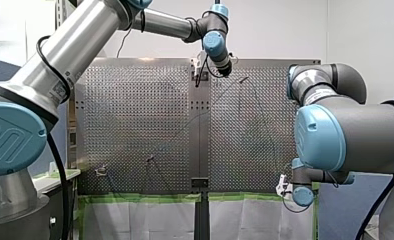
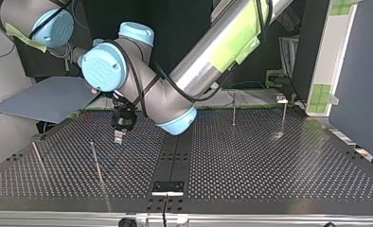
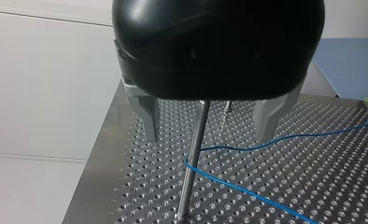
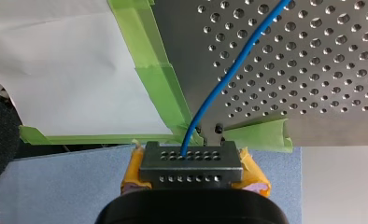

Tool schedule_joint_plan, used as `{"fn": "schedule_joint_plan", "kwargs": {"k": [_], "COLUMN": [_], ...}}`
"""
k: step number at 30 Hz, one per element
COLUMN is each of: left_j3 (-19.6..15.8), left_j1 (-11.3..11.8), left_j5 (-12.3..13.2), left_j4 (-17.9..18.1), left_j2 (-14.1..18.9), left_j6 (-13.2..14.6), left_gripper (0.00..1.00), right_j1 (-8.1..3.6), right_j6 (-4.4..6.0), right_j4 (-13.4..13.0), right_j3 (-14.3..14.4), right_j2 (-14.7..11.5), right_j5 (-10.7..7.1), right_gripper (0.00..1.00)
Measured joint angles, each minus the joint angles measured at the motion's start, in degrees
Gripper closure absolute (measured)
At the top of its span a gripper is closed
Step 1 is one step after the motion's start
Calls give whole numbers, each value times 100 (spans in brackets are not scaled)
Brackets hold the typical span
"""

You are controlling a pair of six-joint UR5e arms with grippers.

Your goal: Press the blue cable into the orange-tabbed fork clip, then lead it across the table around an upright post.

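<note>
Metal-fingered L gripper (image 3: pixel 208 138) stands wide open w/ nothing in it, one finger either side of an upright post (image 3: pixel 191 163) on the perforated table (image 3: pixel 135 186). Blue cable (image 3: pixel 247 191) bends round that post about midway up. R gripper (image 4: pixel 191 161), yellow pads, is clamped on the cable just off the table's green-taped edge.
</note>
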Motion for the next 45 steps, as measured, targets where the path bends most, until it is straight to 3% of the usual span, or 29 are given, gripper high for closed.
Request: {"fn": "schedule_joint_plan", "kwargs": {"k": [26, 31, 37, 45], "left_j3": [0, -80, -369, -822], "left_j1": [0, 14, 157, 580], "left_j5": [-1, -1, 72, 8], "left_j4": [-7, -52, 146, 586], "left_j2": [0, 52, 323, 772], "left_j6": [-8, -120, -220, -590], "left_gripper": [0, 0, 0, 0], "right_j1": [6, 6, 6, 8], "right_j6": [-3, -7, -9, -49], "right_j4": [4, 21, 39, 73], "right_j3": [1, -1, -1, 0], "right_j2": [0, 0, 0, 0], "right_j5": [0, 0, 0, 0], "right_gripper": [100, 100, 100, 100]}}
